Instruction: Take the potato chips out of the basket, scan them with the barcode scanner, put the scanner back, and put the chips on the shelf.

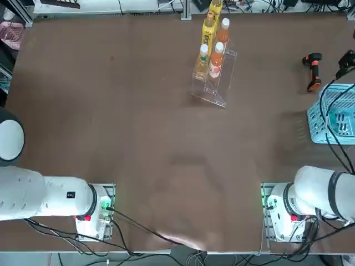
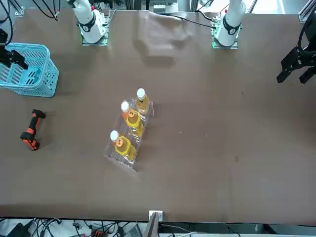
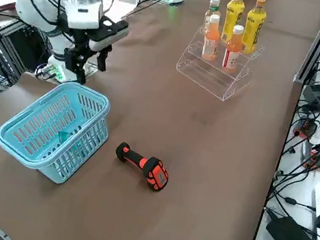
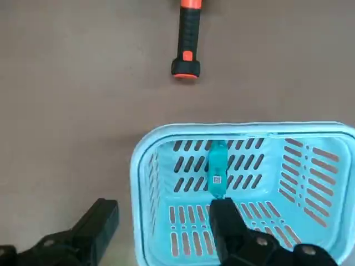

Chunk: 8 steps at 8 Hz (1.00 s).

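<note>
Right gripper [image 4: 166, 216]: wide apart, near basket [image 3: 55, 129] | Chips [image 4: 218, 169]: inside basket | Scanner [image 3: 142, 166]: on table [image 1: 150, 127]

Five bottles [image 3: 233, 48]; one each: basket [image 3: 75, 158], scanner [image 3: 151, 170], shelf [image 3: 206, 78], packet [image 4: 218, 160].

basket [image 4: 244, 128]: light blue, slotted grid | scanner [image 3: 142, 166]: black, orange-red | chips [image 4: 217, 169]: teal | table [image 1: 138, 111]: brown
</note>
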Available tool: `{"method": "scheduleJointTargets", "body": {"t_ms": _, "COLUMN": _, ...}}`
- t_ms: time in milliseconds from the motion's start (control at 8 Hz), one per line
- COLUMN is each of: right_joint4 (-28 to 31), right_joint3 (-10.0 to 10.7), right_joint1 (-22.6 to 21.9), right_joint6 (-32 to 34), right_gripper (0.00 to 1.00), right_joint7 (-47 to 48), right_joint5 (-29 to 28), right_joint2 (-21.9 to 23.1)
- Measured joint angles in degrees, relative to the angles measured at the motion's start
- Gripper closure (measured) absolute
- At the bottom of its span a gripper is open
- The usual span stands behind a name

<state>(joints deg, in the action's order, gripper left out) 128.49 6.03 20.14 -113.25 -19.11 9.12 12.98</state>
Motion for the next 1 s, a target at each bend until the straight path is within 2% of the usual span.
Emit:
{"method": "scheduleJointTargets", "body": {"t_ms": 375, "right_joint4": 3.68, "right_joint3": 5.28, "right_joint1": 1.53, "right_joint6": -8.33, "right_gripper": 0.0, "right_joint7": -5.18, "right_joint5": 0.0, "right_joint2": -3.99}}
{"method": "scheduleJointTargets", "body": {"t_ms": 625, "right_joint4": 4.26, "right_joint3": 6.38, "right_joint1": 1.63, "right_joint6": -11.62, "right_gripper": 0.0, "right_joint7": -5.84, "right_joint5": 0.0, "right_joint2": -7.37}}
{"method": "scheduleJointTargets", "body": {"t_ms": 1000, "right_joint4": 7.88, "right_joint3": 6.84, "right_joint1": 3.4, "right_joint6": -16.44, "right_gripper": 0.0, "right_joint7": -6.75, "right_joint5": 0.0, "right_joint2": -9.14}}
